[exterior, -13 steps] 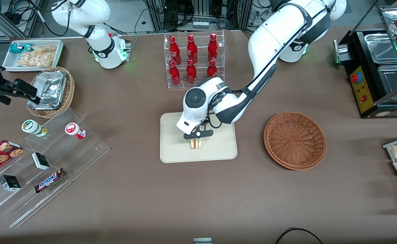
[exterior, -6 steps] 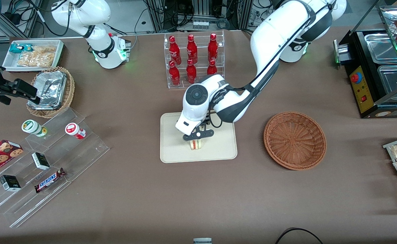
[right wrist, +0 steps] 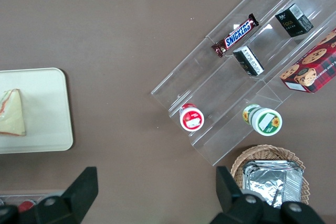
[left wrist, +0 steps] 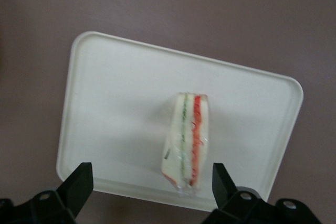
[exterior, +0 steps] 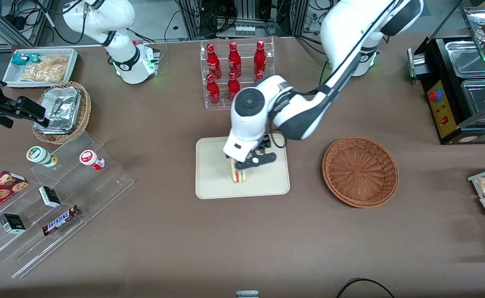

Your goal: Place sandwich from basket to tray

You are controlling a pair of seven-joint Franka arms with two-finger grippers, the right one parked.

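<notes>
end effector (left wrist: 149, 184) hangs spread above the sandwich (left wrist: 187, 140), which stands on the tray (left wrist: 105, 103).

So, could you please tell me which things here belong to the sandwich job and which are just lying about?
Part of the job:
- sandwich, standing on edge on the tray
- basket, nothing in it
- gripper, open, above the sandwich

Just lying about:
- rack of red bottles
- Snickers bar
- cookie box
- foil containers in a tan basket
</notes>
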